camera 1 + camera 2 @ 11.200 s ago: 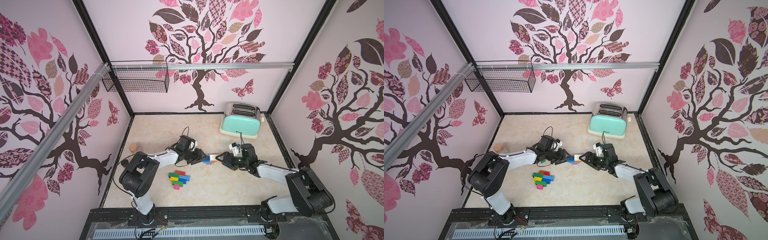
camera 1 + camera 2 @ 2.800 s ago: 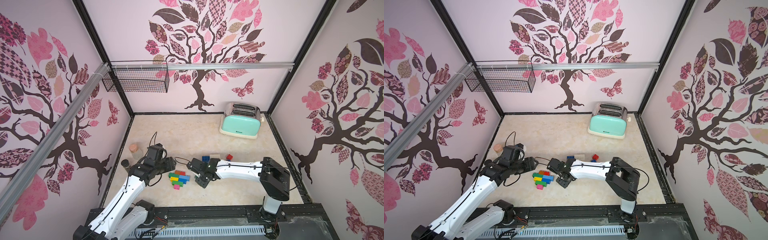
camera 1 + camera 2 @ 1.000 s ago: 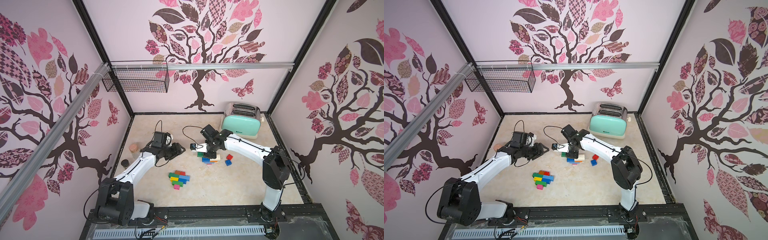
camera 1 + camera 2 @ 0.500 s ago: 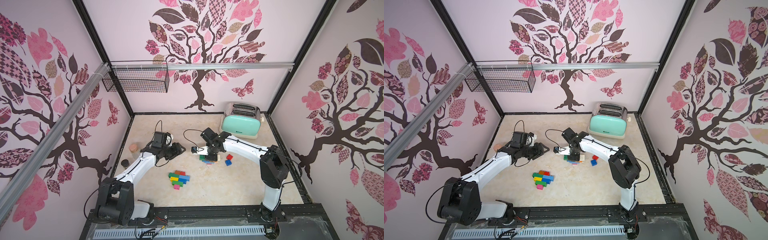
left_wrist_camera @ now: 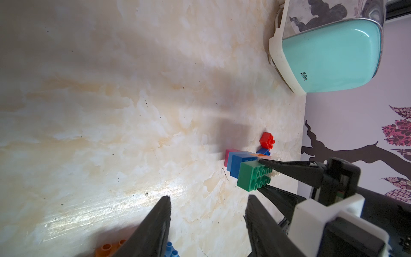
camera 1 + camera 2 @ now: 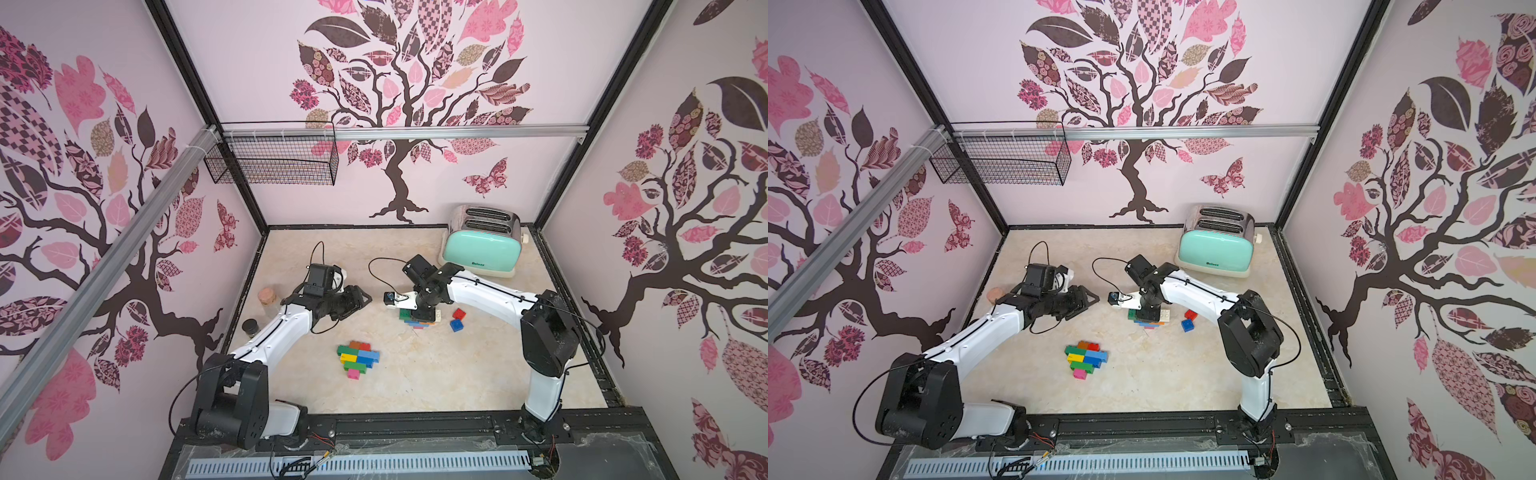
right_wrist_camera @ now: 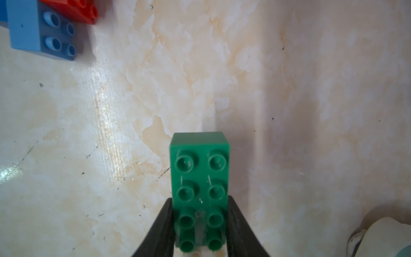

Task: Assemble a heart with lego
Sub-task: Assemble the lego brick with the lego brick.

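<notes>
Presently, the heart (image 6: 358,358) stands part-built mid-table: pink tip, coloured rows above, upper lobes seemingly incomplete. The right gripper (image 7: 199,209) is clamped on a green brick (image 7: 199,164) at the part-built heart; the left gripper (image 5: 209,199) stands open and empty. A red brick (image 6: 459,313) and a blue brick (image 6: 456,325) are not yet placed.

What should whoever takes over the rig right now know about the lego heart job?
Right gripper: shut on the green oblong brick, at the part-built heart mid-table.
Left gripper: open, empty, beside that heart.
Done: a multicoloured partial heart stands mid-table.
Left: seat the green brick on the heart, then probably add the red square brick and blue square brick lying apart from the heart.
</notes>
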You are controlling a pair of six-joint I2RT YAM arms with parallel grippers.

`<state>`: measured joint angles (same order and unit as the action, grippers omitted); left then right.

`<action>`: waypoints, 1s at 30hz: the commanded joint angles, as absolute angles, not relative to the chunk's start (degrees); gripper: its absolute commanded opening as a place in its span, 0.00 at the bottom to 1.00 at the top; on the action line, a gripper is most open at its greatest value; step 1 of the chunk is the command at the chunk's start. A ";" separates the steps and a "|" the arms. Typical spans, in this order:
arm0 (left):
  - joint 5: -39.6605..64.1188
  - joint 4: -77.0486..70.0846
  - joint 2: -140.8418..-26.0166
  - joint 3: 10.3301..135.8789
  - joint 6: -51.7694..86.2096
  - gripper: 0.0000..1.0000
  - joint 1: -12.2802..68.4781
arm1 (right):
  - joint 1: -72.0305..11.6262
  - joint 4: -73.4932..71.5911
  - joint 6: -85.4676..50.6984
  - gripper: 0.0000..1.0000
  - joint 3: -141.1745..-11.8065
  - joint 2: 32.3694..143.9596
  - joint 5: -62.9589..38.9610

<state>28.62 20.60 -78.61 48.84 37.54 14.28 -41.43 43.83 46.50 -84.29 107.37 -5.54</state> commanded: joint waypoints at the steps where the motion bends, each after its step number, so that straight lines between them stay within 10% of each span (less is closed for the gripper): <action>1: 28.87 19.43 -78.88 48.08 37.45 0.57 14.07 | -41.06 46.69 45.71 0.30 -86.85 106.71 -7.33; 30: 28.57 19.24 -79.20 47.65 37.18 0.57 14.07 | -40.79 47.15 45.70 0.31 -86.52 109.60 -5.16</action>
